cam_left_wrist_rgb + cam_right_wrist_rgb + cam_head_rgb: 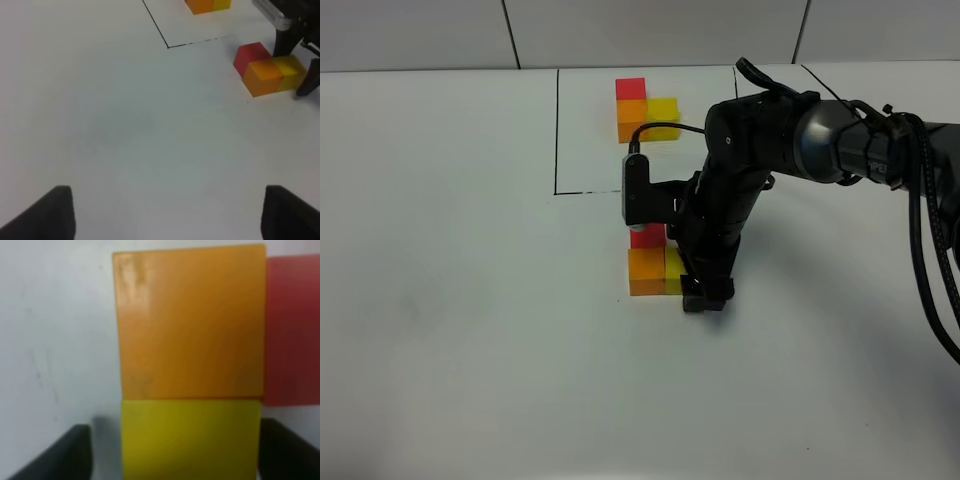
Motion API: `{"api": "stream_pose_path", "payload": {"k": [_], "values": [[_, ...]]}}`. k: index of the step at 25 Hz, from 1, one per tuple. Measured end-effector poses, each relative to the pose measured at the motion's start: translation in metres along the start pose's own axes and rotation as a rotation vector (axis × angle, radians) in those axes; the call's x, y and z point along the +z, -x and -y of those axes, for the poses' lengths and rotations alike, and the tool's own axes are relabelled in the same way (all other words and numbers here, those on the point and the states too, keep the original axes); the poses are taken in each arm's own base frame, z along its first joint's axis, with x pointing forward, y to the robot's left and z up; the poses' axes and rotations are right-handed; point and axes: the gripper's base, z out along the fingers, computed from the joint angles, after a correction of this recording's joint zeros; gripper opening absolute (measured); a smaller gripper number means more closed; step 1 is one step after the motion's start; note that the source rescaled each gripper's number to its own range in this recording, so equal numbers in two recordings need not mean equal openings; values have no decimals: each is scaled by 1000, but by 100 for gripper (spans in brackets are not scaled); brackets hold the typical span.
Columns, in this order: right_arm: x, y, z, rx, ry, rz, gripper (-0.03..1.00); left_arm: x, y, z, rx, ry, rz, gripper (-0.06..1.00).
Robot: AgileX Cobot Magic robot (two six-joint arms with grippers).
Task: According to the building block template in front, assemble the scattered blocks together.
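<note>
The building block template (pixel 645 108) is an L of red, orange and yellow cubes at the back, inside a black-lined box. The scattered blocks sit joined in the same L at mid-table: red (pixel 647 237), orange (pixel 646 271), yellow (pixel 673 272). My right gripper (pixel 706 292) is down at the table, straddling the yellow block (pixel 190 440). One finger (pixel 70 450) stands apart from the block, and the other finger (pixel 287 447) is at its edge. The left gripper (pixel 165 215) is open and empty, well away from the blocks (pixel 264 76).
A black outline (pixel 557 130) marks the template area on the white table. The right arm (pixel 770 140) with its cables reaches in from the right, over the blocks. The left arm is outside the exterior view.
</note>
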Motion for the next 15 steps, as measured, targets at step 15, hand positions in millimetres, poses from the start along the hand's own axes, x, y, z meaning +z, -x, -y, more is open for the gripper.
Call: {"api": "stream_pose_path", "payload": {"k": [15], "values": [[-92,-104,64,716,-272,138,100,0,0,0,0,0,0,81]]}}
